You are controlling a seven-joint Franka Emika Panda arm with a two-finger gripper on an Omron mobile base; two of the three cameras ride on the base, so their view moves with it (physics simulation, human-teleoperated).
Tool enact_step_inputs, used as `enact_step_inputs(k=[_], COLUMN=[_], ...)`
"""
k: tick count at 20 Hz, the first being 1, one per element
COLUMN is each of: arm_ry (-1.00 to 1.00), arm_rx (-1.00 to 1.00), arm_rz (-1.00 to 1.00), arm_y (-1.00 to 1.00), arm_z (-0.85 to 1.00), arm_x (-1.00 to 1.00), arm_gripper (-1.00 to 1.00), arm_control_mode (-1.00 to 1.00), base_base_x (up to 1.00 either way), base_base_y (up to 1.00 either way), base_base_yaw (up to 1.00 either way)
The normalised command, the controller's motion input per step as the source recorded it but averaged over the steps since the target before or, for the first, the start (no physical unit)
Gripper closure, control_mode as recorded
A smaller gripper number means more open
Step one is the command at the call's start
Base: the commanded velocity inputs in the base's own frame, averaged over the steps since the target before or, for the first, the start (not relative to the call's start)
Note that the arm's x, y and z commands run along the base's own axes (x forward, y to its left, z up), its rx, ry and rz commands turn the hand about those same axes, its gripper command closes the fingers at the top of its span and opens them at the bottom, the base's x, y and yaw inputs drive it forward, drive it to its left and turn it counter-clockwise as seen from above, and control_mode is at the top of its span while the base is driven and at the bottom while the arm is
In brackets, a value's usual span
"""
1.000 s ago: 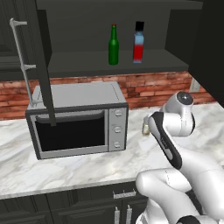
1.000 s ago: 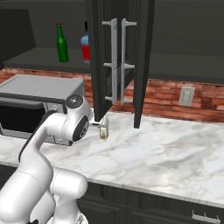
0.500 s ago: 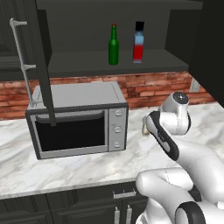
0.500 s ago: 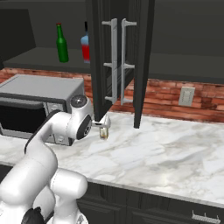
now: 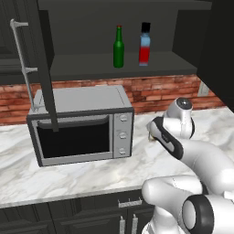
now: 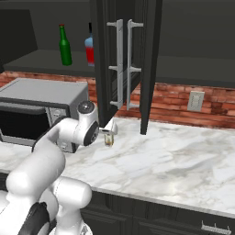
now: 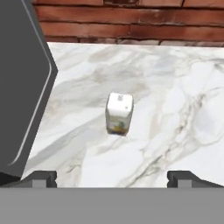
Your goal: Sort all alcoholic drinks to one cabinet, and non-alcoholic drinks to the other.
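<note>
Spread-open tool [image 7: 112, 177] above pale cream container [image 7: 119, 113], apparently upright, bare marble counter [image 7: 175, 109] all around.

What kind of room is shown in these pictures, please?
Most likely a kitchen: a microwave stands on a marble counter before a brick backsplash, with dark cabinets above holding bottles.

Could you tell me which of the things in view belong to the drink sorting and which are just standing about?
Belong to the job:
- green glass bottle, on the open cabinet shelf
- blue-and-red bottle, beside it
- small cream container, upright on the counter
- gripper, open, facing the container

Just standing about:
- microwave
- wall outlet
</note>
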Motion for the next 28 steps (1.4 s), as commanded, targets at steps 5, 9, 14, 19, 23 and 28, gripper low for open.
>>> enact_step_inputs(k=[5,9,14,19,23,28], arm_ry=[0.0,0.0,0.0,0.0,0.0,0.0], arm_rx=[-0.01,-0.02,0.0,0.0,0.0,0.0], arm_rz=[0.0,0.0,0.0,0.0,0.0,0.0], arm_y=[-0.03,-0.01,0.0,0.0,0.0,0.0], arm_z=[-0.16,-0.12,-0.13,-0.12,-0.07,-0.07], arm_x=[0.18,0.15,0.13,0.11,0.12,0.12], arm_gripper=[-1.0,-1.0,-1.0,-1.0,-1.0,-1.0], arm_control_mode=[-1.0,-1.0,-1.0,-1.0,-1.0,-1.0], base_base_x=[0.0,0.0,0.0,0.0,0.0,0.0], base_base_y=[0.0,0.0,0.0,0.0,0.0,0.0], base_base_yaw=[0.0,0.0,0.0,0.0,0.0,0.0])
